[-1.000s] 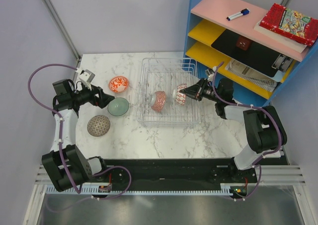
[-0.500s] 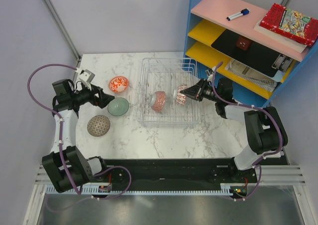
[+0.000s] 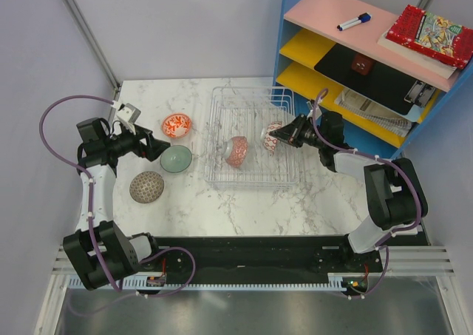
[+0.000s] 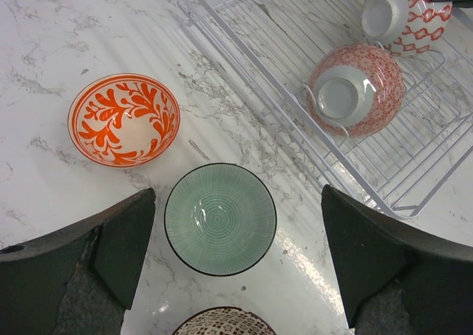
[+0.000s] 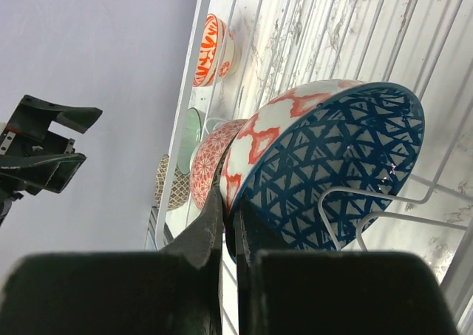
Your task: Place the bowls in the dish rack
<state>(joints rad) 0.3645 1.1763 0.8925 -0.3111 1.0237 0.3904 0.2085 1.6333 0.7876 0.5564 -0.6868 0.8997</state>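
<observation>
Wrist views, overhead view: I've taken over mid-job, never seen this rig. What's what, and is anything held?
Two robot arms stand at the table's near edge. The overhead picture looks down from behind them; the other two come from each wrist's camera. The left arm hangs, jaws open, facing a green bowl; an orange bowl and a brown bowl sit nearby. The right arm's jaws are shut on the rim of a blue-lined bowl, on edge in the wire dish rack beside a red bowl.
</observation>
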